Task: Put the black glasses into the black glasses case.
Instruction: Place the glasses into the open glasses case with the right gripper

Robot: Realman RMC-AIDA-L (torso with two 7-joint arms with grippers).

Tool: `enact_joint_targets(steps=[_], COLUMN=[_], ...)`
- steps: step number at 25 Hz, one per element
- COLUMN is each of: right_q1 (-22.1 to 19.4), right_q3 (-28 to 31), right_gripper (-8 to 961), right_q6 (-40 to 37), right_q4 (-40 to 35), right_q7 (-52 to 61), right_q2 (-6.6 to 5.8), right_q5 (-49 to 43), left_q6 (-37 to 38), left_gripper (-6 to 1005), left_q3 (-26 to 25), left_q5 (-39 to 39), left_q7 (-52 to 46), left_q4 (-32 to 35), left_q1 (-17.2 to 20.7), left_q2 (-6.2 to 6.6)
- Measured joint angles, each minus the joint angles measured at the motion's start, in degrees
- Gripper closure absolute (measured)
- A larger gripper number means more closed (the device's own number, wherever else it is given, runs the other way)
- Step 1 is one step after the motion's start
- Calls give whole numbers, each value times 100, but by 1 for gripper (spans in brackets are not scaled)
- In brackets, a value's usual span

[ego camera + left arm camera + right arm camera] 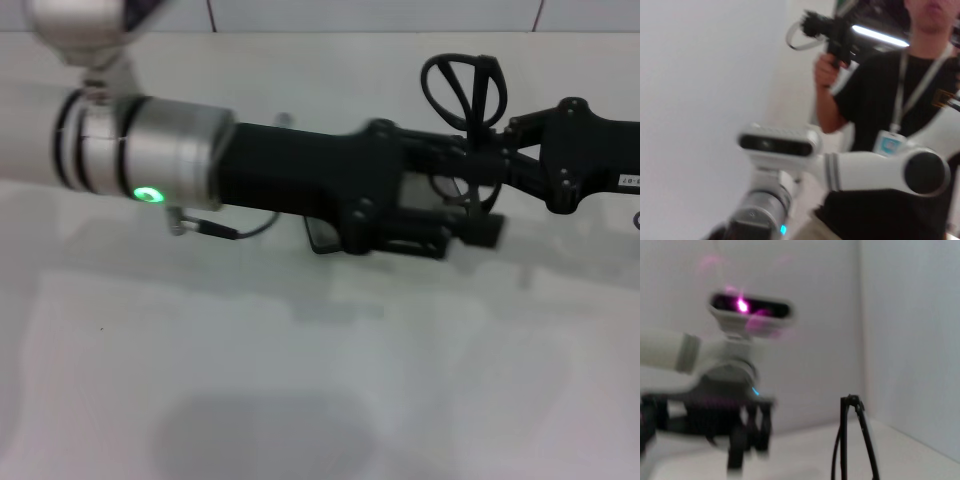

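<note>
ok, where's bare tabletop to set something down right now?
Free: the near half of the white table, in front of both arms, and the far-left strip behind the left arm. Crowded: centre-right, where the left gripper and right gripper meet over the black glasses case, with the black glasses just behind.

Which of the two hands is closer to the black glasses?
The right hand: the black glasses rise right at its tip, while the left hand lies nearer the robot.

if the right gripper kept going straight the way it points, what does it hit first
Probably the left gripper: the right gripper, holding the black glasses, already points into it at the table's middle. Depth between them is unclear.
</note>
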Motion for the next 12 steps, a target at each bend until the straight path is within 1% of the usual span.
enact_joint_targets(steps=[2, 3, 4, 5, 7, 9, 10, 11, 12], right_q1=[-137, -212, -274, -370, -576, -748, -801, -856, -870], right_q3=[-161, -317, -489, -792, -1435, -2051, -2292, -2684, -2853], right_gripper=[874, 874, 874, 874, 874, 874, 874, 874, 874], right_q6=[323, 536, 695, 957, 1538, 2129, 2343, 2671, 2805], right_q4=[-279, -464, -612, -848, -1387, -1897, -2088, -2391, -2499], right_q7=[-3, 2, 15, 55, 228, 465, 559, 700, 755], right_q2=[20, 42, 52, 66, 69, 65, 65, 65, 66], right_q5=[-148, -238, -275, -315, -388, -580, -690, -900, -1008], left_q6=[-34, -73, -136, -216, -484, -876, -1036, -1217, -1405], left_gripper=[374, 373, 373, 373, 373, 373, 373, 373, 373], left_q3=[-342, -643, -983, -1277, -1969, -2500, -2630, -2692, -2714], left_q5=[-19, -25, -29, -34, -83, -227, -296, -361, -412], left_q7=[125, 189, 240, 271, 308, 373, 432, 513, 596], left_q4=[-31, -50, -65, -71, -79, -135, -200, -296, -394], left_q1=[198, 319, 446, 555, 781, 961, 1002, 1027, 1030], left_q2=[32, 25, 0, -29, -133, -221, -232, -227, -217])
